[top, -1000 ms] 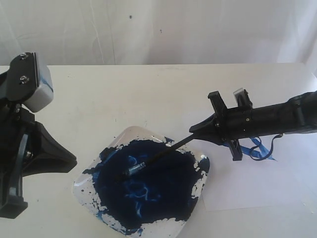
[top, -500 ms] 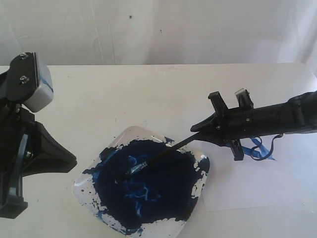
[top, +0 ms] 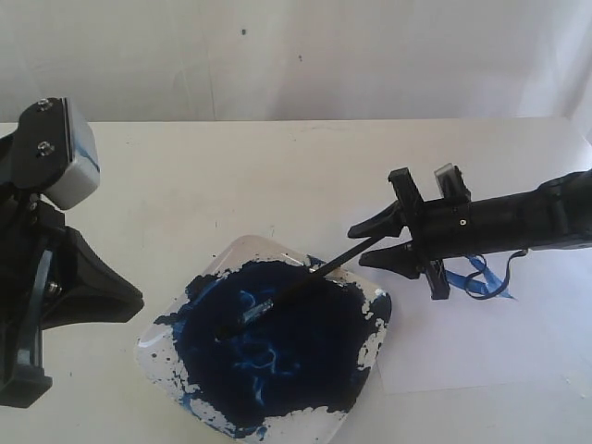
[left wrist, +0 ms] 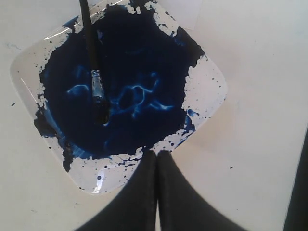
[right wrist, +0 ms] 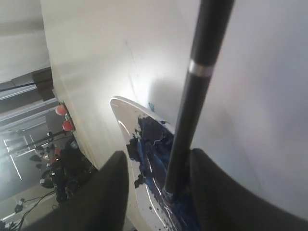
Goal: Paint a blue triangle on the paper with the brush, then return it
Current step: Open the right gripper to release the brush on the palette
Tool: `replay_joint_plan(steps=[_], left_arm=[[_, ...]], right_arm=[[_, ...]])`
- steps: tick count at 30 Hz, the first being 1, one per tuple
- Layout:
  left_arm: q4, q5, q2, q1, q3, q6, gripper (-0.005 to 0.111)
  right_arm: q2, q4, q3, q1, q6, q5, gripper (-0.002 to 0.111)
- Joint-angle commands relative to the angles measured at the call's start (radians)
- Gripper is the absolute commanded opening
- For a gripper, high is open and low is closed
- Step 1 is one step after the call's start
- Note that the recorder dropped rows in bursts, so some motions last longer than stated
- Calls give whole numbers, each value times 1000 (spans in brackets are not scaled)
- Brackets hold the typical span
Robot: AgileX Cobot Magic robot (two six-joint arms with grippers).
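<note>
Two fingers of the right end effector (top: 357, 246) stand spread, released, either side of the brush (top: 296, 289) handle. It lies in the paint tray (top: 236, 248), bristles in the puddle, handle pointing to 2 o'clock. Light, stiff, thin, probably slick, so I'd pinch mid-handle, clear of the wet ferrule. Left end effector (left wrist: 156, 156) hangs clenched, empty.

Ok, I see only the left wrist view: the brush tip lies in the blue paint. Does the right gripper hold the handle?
Observer: No. The right gripper is open, and the brush handle passes between its spread jaws.
Operator: Is anything painted on the paper?
Observer: Yes. The blue triangle shows on the paper, partly hidden behind the right gripper.
</note>
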Motion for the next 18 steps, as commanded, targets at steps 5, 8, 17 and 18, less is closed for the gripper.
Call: replay_joint_plan(steps=[5,8,17,18], left_arm=[[-18,15,-7,1,3,-9,0],[-18,15,-7,1,3,-9,0],[-18,9,-7,1,3,11,0],[-18,-2,-7,1,8,16,0]], right_arm=[[-25,-99,11,-42,-1,77,44],[-116,-174,42,-91,-1,101,44],[-603,-381,189,-101,-66,65,0],[-645,-404,194,-101,-59,47,0]])
